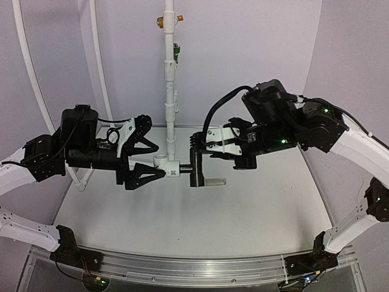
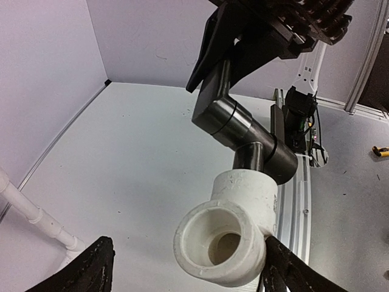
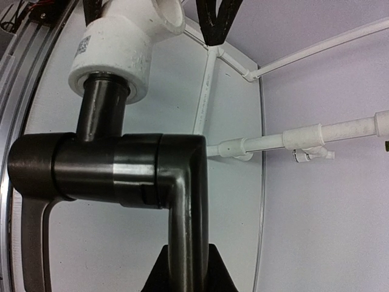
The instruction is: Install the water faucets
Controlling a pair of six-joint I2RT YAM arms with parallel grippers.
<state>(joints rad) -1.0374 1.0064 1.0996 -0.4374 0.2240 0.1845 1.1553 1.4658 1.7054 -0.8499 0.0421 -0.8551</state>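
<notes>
The black water faucet (image 1: 197, 169) hangs above the table, its stem pushed into the white pipe's elbow fitting (image 1: 171, 168). My right gripper (image 1: 200, 145) is shut on the faucet's spout; the right wrist view shows the spout (image 3: 185, 231) pinched between the fingers and the stem (image 3: 100, 109) entering the fitting (image 3: 115, 55). My left gripper (image 1: 159, 161) stands open around the elbow's free socket (image 2: 225, 240). The left finger (image 2: 91, 271) is well clear, while the right finger (image 2: 285, 274) lies against the fitting. The faucet body (image 2: 234, 125) shows behind the fitting in the left wrist view.
The tall white pipe (image 1: 169, 73) rises at the back centre with an orange valve (image 1: 160, 22) and a green fitting (image 1: 177, 52). White frame tubes (image 1: 36, 91) curve up on the left. An aluminium rail (image 1: 194, 271) runs along the near edge.
</notes>
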